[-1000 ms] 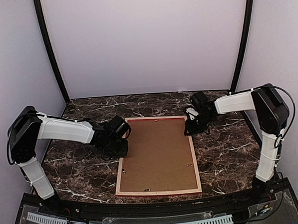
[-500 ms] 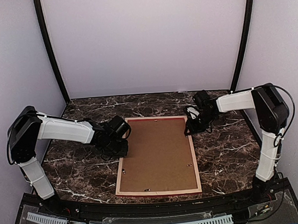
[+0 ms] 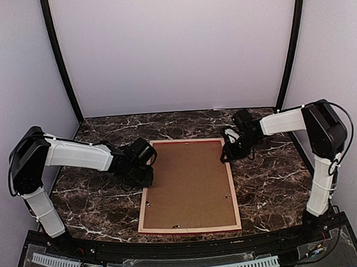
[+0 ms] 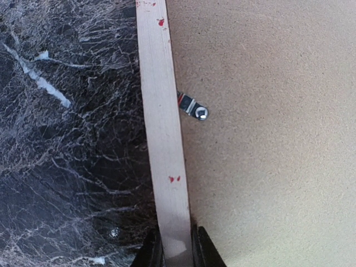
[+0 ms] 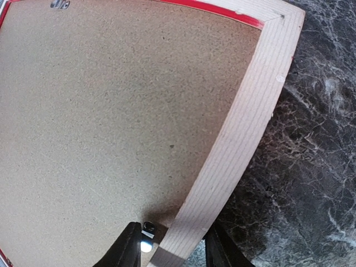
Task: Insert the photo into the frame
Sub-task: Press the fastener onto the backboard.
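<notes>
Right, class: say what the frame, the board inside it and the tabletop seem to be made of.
The frame: pale bare wood with straight grain lines and red paint along one edge. The board: probably pressed fibreboard, as it is brown, matte and finely speckled. The tabletop: dark with white veins like marble, though it may be laminate.

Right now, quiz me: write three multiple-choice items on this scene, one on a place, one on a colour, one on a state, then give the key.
1. Where does the left gripper sit?
A) high in the air
B) at the left rail of the frame
C) back by its own base

2. What colour is the backing board?
A) white
B) blue
C) brown

3. How does the frame lie?
A) flat, back up
B) standing upright
C) tilted on one edge

Key:
1 B, its fingers straddle the pale rail in the left wrist view.
2 C, a brown sheet fills the frame.
3 A, bare wood and a turn clip face up on the table.
</notes>
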